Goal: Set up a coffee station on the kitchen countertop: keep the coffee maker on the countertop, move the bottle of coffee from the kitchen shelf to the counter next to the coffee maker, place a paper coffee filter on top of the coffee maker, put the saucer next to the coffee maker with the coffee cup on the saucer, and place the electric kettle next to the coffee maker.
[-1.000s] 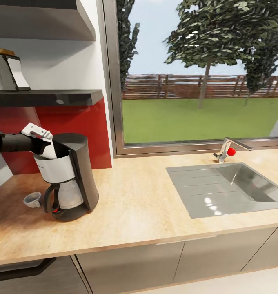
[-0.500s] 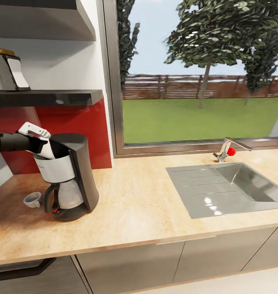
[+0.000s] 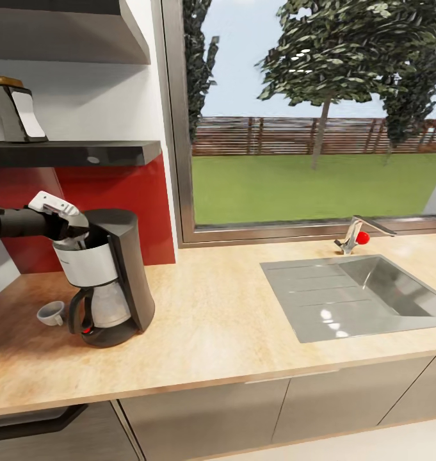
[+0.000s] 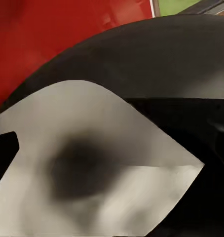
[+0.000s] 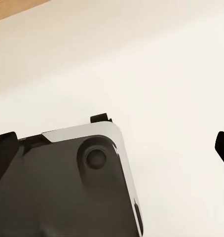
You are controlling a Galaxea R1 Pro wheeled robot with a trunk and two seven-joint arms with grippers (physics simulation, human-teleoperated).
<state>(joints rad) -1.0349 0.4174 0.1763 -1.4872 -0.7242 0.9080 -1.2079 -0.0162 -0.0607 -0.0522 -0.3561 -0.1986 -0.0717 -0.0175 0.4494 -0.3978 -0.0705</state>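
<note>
Head view is showing the left arm reaching in from the side, with the left gripper (image 3: pixel 69 225) sitting right over the open top of the coffee maker (image 3: pixel 105 278). From this view I cannot tell whether its fingers are spread or pinched; they are hidden against the machine's rim. In the left wrist view a pale paper filter (image 4: pixel 92 163) is lying inside the dark basket, its folded cone shape opening toward the camera, so the filter step looks to be at or very near its end. The arm is hovering low, probably because the thin paper needs to settle into the basket rather than flop over the edge.

The coffee maker is standing upright on the wooden counter (image 3: pixel 230 320), close to the red wall panel (image 3: pixel 125 192), which suits the task since it is meant to stay put. One small cup (image 3: pixel 51 313) is standing upright on the counter just beside the machine's base, not yet on any saucer. On the dark shelf (image 3: pixel 70 152) above, one container (image 3: pixel 16 110) is standing, possibly the coffee, though I cannot be sure.

The right wrist view is looking at a pale surface and part of the robot's own dark body (image 5: pixel 62 192); the right gripper's fingertips are barely peeking in at the edges, seemingly apart with nothing between them.

Counted: one coffee maker, one filter, one cup, one sink (image 3: pixel 365 294).
</note>
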